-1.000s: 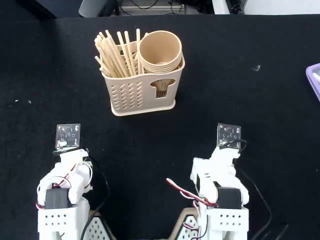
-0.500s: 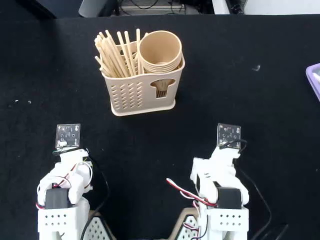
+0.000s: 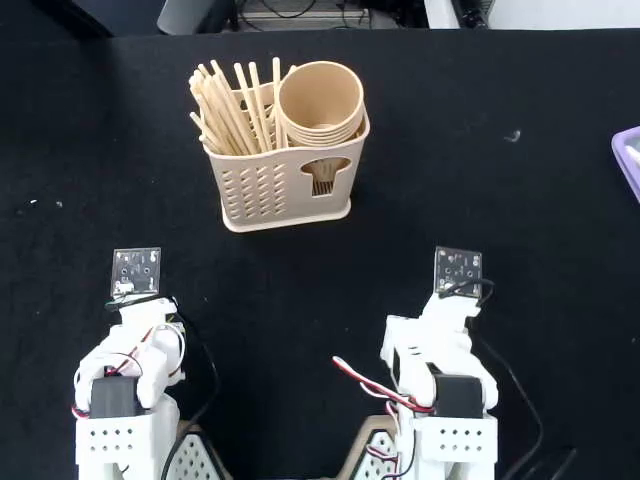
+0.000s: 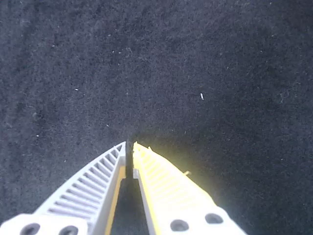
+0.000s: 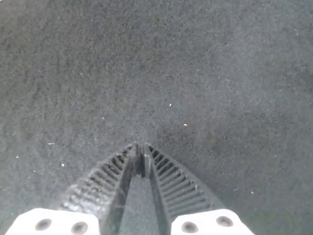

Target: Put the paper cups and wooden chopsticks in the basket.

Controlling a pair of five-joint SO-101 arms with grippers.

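Purple object (image 3: 628, 160): a pale purple edge at the table's right border, well apart from the basket; what it is cannot be told.
Arms: two white arms folded back at the near edge of the table, one (image 3: 130, 350) on the high view's left, the other (image 3: 445, 340) on its right, each well apart from the basket.
Between arms and basket: black cloth.
Table (image 3: 500, 220): covered in black cloth flecked with pale lint.
Room: cables and dark equipment along the far edge of the table.
Basket (image 3: 285, 185): beige, perforated, upright on the far half of the table, with a cut-out handle in its near wall.
Paper cups (image 3: 320, 100): a nested stack, mouth up, in the right-hand side of the basket.
Wooden chopsticks (image 3: 235, 105): a bundle standing on end in the left-hand side of the basket, fanned and leaning away from the cups.
Left gripper (image 4: 129, 147): one white and one yellow finger, closed tip to tip above the cloth.
Right gripper (image 5: 140, 149): two dark ribbed fingers, closed tip to tip above the cloth.
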